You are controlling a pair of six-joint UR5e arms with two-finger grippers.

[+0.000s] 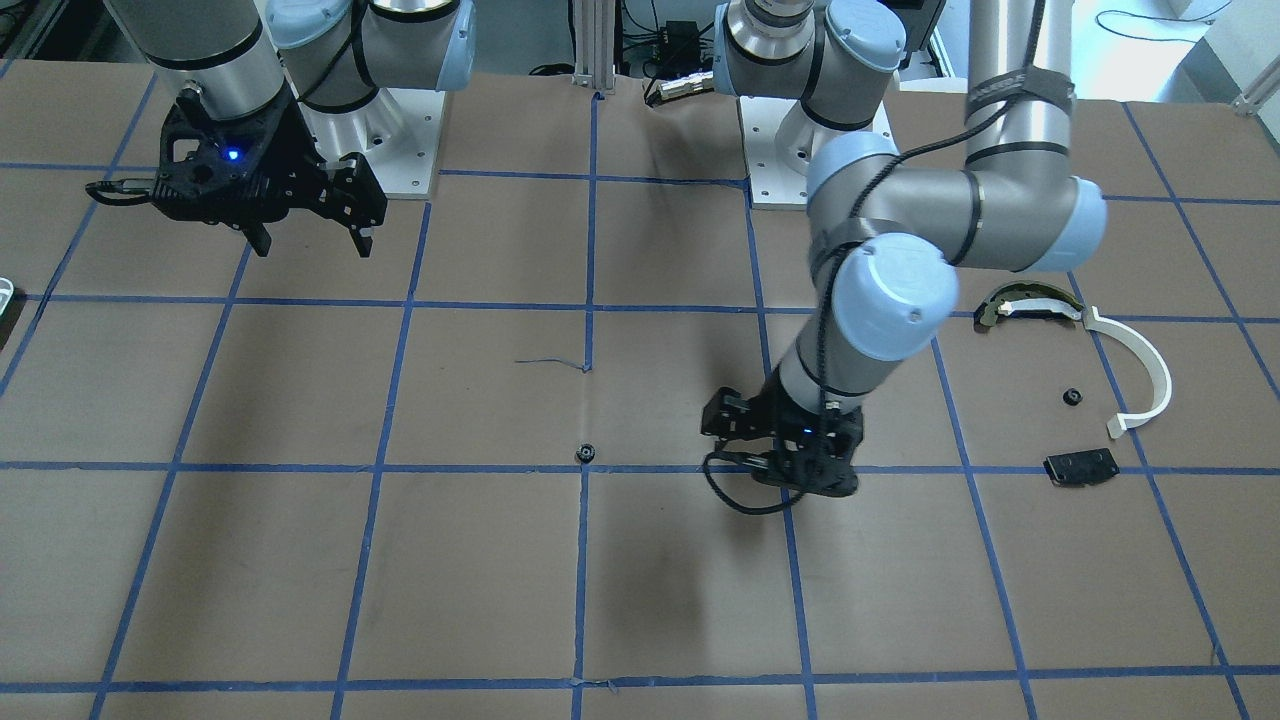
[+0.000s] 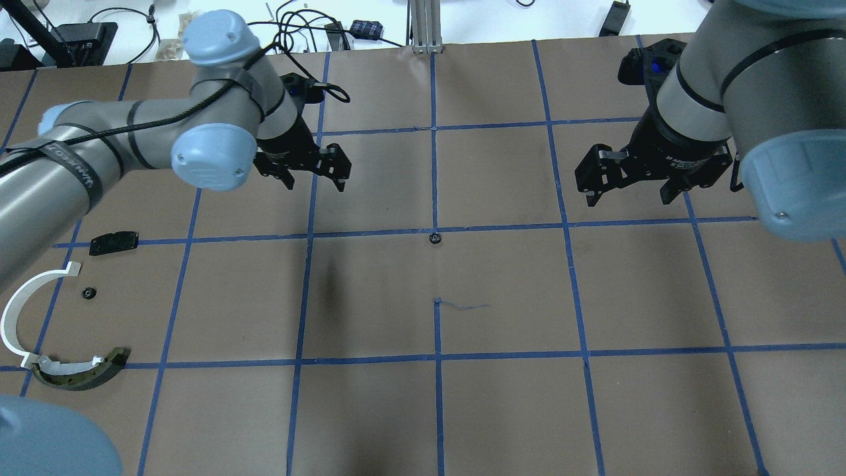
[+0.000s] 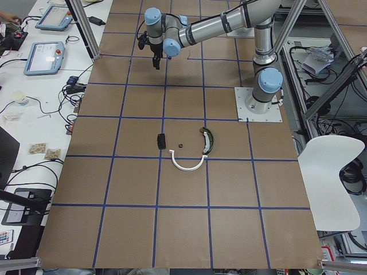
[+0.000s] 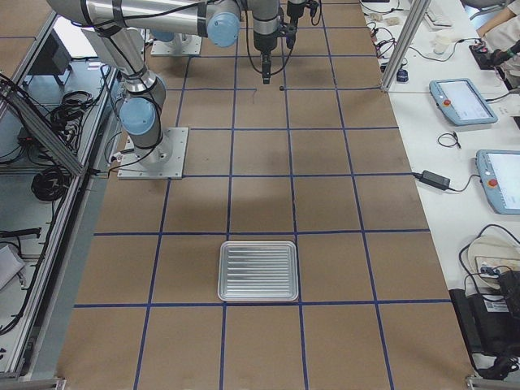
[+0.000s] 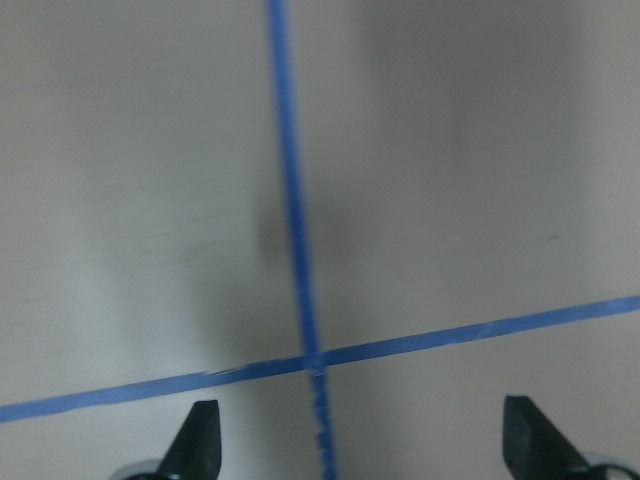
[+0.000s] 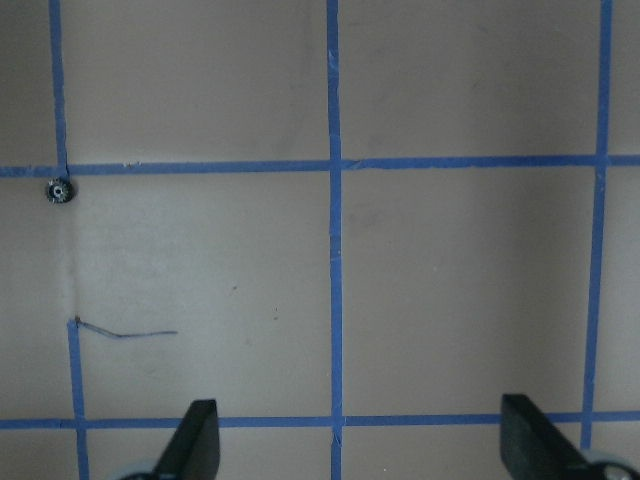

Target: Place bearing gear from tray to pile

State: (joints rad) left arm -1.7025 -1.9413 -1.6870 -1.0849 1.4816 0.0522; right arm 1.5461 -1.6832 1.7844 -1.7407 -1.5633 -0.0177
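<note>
A small black bearing gear [image 2: 434,238] lies on the brown table at a blue tape crossing, apart from both grippers; it also shows in the front view [image 1: 585,453] and the right wrist view [image 6: 60,189]. My left gripper [image 2: 310,180] is open and empty, hovering to the left of and beyond the gear; its wrist view shows only tape lines between its fingertips [image 5: 203,432]. My right gripper [image 2: 628,195] is open and empty to the right. The pile lies at the far left: a white arc [image 2: 13,311], an olive-and-white piece [image 2: 79,373], a black plate [image 2: 114,242] and a second small gear [image 2: 86,293]. The tray [image 4: 259,270] is a ribbed silver one.
A sliver of the tray's white rim [image 1: 4,292] shows at the front view's left edge. The arm bases [image 1: 375,150] stand at the table's robot side. Loose blue tape [image 2: 462,305] lies near the centre. Operator desks with tablets [image 4: 463,101] line the far side.
</note>
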